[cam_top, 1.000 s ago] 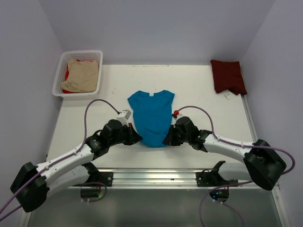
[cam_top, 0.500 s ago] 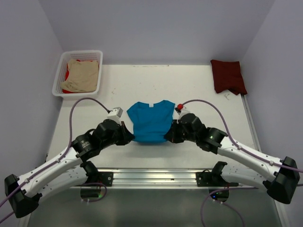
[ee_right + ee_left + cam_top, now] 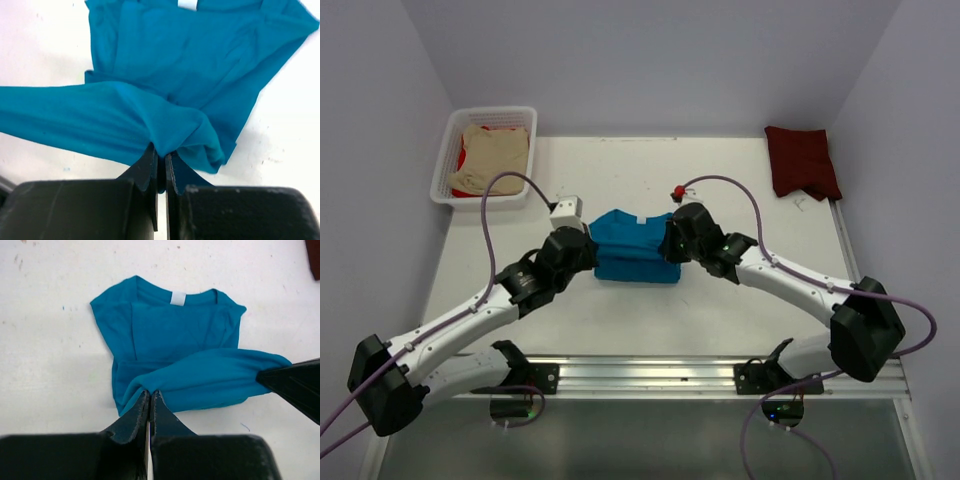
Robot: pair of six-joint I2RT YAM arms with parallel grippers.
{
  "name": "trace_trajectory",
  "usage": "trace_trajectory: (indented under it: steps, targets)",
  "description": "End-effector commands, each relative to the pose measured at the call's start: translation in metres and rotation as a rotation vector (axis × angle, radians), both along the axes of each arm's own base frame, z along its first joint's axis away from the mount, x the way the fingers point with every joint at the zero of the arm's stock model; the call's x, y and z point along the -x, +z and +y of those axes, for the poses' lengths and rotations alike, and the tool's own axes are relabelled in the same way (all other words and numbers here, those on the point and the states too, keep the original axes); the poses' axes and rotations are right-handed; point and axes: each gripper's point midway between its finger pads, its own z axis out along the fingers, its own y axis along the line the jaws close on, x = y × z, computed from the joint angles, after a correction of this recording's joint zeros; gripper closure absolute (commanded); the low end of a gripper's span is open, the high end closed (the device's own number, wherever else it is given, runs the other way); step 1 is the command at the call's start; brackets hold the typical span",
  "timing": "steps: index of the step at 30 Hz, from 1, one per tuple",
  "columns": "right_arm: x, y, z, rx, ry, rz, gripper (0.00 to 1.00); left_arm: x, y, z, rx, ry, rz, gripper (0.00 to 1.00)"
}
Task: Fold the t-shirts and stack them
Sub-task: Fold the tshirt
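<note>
Far-left corner of desk (image 3: 740, 300): white basket (image 3: 440, 172), holding a beige shirt (image 3: 492, 160) on top of a red shirt (image 3: 462, 152). Only a sliver of red in view, at the basket's left side.

Left claw (image 3: 150, 394): narrowed to a thin slit, pinching the near-left edge of the teal shirt (image 3: 175, 330). Cloth drawn to a point at the fingertips.

Teal shirt: centre of desk, between the two claws, collar toward the far side, white neck label (image 3: 178, 298) facing up.
- Far part: flat on the desk, with lengthwise fold lines showing.
- Near part: raised off the desk and doubled back over the flat part, spanning as a rounded band from one claw to the other.

Right claw (image 3: 161, 156): likewise narrowed to a slit, clamped on the near-right edge of the same shirt. Cloth bunched around the fingertips and sagging to their right.

Far-right corner of desk: maroon shirt (image 3: 802, 160), folded into a rough rectangle, flat on the desk beside the right wall, well apart from the teal shirt.
</note>
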Motion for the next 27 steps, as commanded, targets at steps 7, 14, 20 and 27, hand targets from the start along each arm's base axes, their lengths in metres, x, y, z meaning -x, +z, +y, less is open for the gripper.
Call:
trace_trajectory:
  steps: [7, 14, 20, 27]
  targets:
    - [-0.109, 0.019, -0.015, 0.02, -0.192, -0.14, 1.0, -0.104, 0.033, 0.009, -0.026, 0.094, -0.234, 1.0]
    - [-0.198, 0.001, -0.02, 0.158, -0.389, -0.173, 0.06, -0.213, 0.062, 0.013, 0.023, 0.161, -0.318, 0.01]
    - [-0.187, 0.04, -0.029, 0.087, -0.373, -0.295, 0.01, -0.202, 0.094, 0.01, 0.033, 0.113, -0.359, 0.0]
    - [-0.141, 0.017, -0.039, 0.001, -0.262, -0.161, 0.01, -0.154, 0.039, 0.01, 0.052, 0.024, -0.219, 0.0]
